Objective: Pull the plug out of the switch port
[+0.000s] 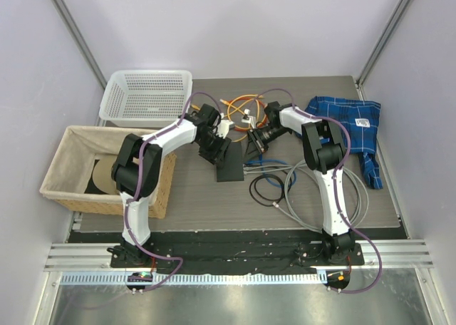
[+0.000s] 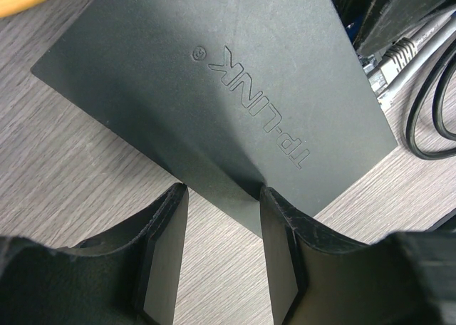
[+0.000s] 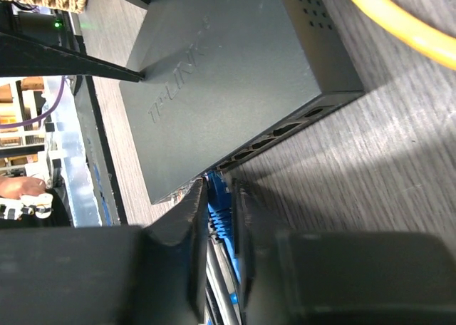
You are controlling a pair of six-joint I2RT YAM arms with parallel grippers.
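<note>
pale lilac walls are enclosing a grey wood-grain table, and the switch is lying flat near its middle, between the two arms, with its embossed tp-link top facing up. the left gripper is reaching down at one corner of the switch, its fingers standing spread apart with bare tabletop showing between them and their tips sitting at the box's edge, grasping nothing. the right gripper is coming in along the socket side, its fingers pinched close on the blue plug, which is sitting at a port partway along the row. whether the plug is fully seated is hard to tell. an orange cable is curling on the table behind the switch, and a grey cable is looping on the near side by the right arm. a white basket and a wicker basket are standing at the left, and a blue checked cloth is lying at the far right.
</note>
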